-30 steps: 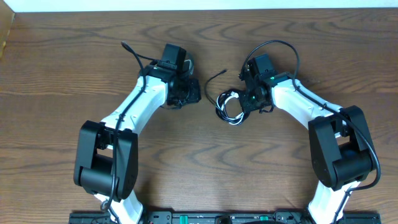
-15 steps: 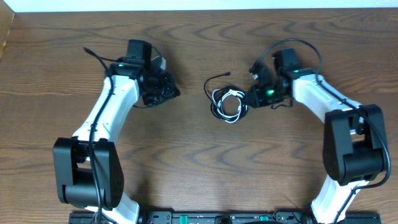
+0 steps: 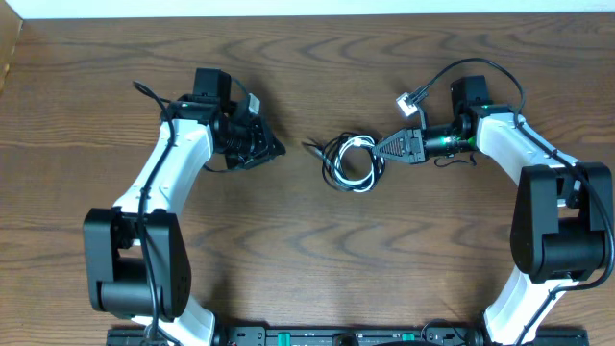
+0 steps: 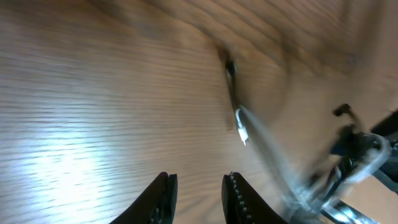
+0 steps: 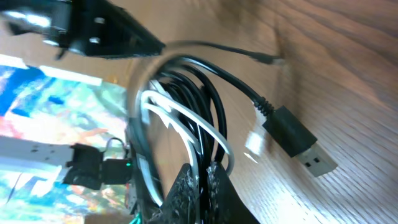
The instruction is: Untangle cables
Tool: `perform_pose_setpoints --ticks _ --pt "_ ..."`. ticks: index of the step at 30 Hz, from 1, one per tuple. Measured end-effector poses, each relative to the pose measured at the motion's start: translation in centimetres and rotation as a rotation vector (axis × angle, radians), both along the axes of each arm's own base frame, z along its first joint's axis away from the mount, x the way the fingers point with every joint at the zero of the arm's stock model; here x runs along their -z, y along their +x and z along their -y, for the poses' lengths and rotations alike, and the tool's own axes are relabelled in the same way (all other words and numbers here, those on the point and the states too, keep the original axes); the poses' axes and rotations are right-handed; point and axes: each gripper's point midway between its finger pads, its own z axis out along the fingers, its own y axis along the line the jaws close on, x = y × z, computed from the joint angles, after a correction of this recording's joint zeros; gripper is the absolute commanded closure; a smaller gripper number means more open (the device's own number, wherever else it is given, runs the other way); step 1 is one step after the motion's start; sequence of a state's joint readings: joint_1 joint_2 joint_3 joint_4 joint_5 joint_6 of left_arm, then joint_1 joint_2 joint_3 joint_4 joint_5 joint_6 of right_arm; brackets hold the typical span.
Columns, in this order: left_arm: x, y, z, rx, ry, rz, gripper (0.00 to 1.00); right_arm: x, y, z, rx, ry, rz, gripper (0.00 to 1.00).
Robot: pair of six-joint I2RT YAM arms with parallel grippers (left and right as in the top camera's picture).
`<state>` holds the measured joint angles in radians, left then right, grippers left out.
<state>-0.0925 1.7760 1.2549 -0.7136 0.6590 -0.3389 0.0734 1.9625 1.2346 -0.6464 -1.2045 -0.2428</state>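
We see the cables [image 3: 352, 165] held up above mid-table, black and white loops wound together: nothing is freed yet. Our right gripper [image 3: 379, 151] seems pinched shut on the coil; our left gripper [image 3: 277, 150] hovers nearby, fingers slightly apart, empty.

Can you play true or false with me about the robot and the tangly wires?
1. The cables are held up above a wooden table. True.
2. The left gripper is holding a cable. False: its fingers are apart with nothing between them, and it sits off to one side of the tangle.
3. The right gripper is closed, pinching the tangle. True.
4. Both cables are white. False: there is a black cable and a white cable.
5. The cables are already pulled apart. False: they are looped together in one bundle.
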Motion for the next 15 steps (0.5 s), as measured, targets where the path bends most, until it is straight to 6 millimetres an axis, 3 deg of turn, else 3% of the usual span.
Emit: perform_pose_setpoints --ticks 9,15 --pt "1.8 -0.6 2.3 0.041 -0.160 -0.099 0.61 -0.7 -0.1 -0.2 -0.015 0.043 0.018 0.99" --pt "2.1 0.4 2.5 0.048 -0.160 -0.054 0.57 0.9 0.2 0.4 0.007 -0.058 0.013 0.99"
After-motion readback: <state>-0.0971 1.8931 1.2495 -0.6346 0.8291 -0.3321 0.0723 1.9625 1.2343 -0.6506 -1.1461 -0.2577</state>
